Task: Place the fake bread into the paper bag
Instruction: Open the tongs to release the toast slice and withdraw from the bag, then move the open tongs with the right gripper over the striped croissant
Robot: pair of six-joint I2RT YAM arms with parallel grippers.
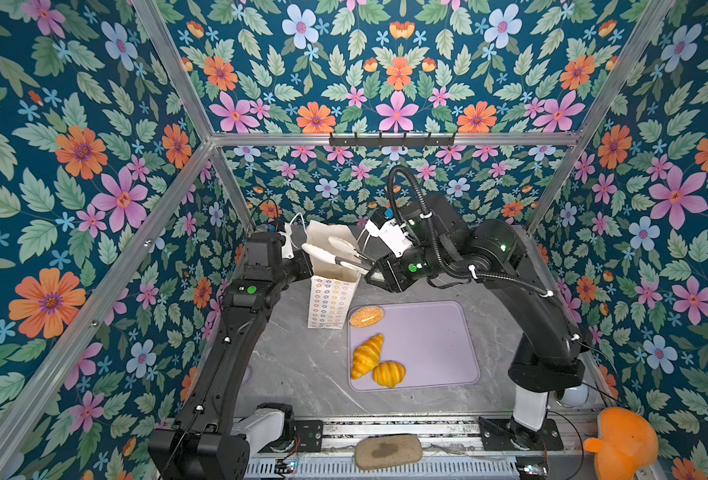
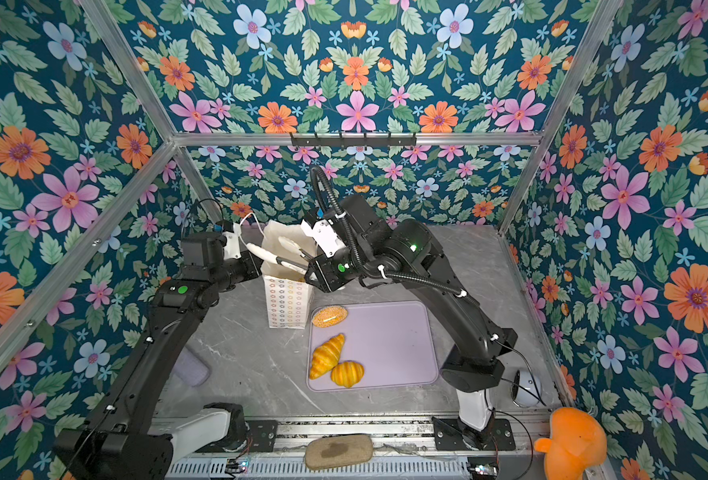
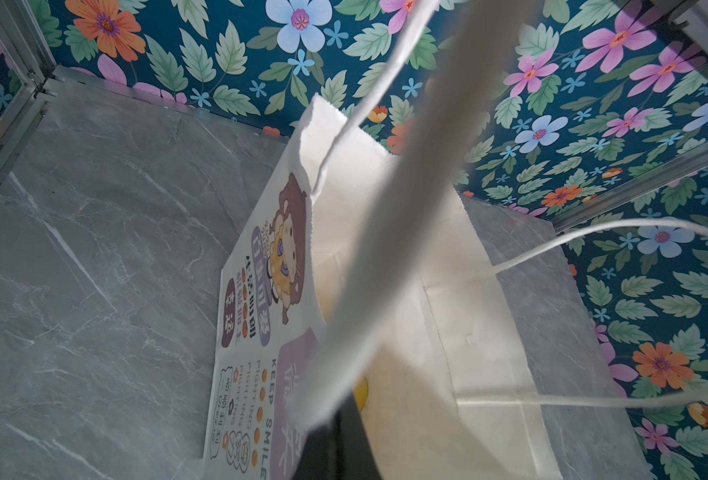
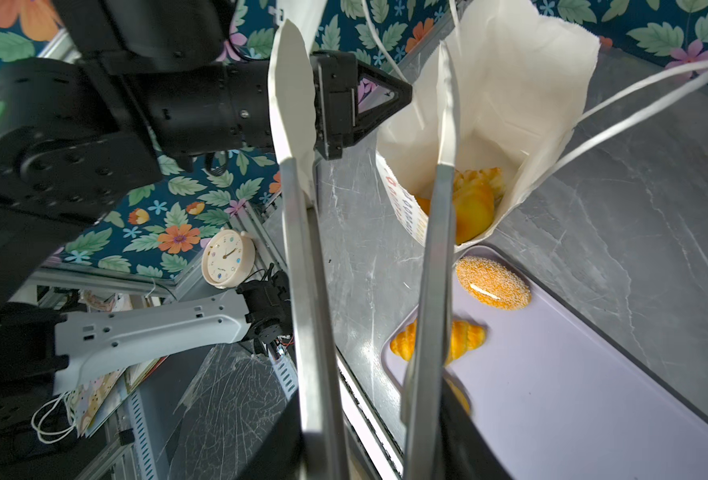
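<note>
I have the left gripper pinched on the rim of the paper bag, propping its mouth for the right gripper, narrowly parted and empty above; some fake bread lies inside, the rest on the tray.

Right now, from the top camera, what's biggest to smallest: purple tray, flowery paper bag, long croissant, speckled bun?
In a top view:
lilac plastic tray
white flower-printed paper bag, taller, so nearer the camera
long golden croissant
speckled oval bun
</note>
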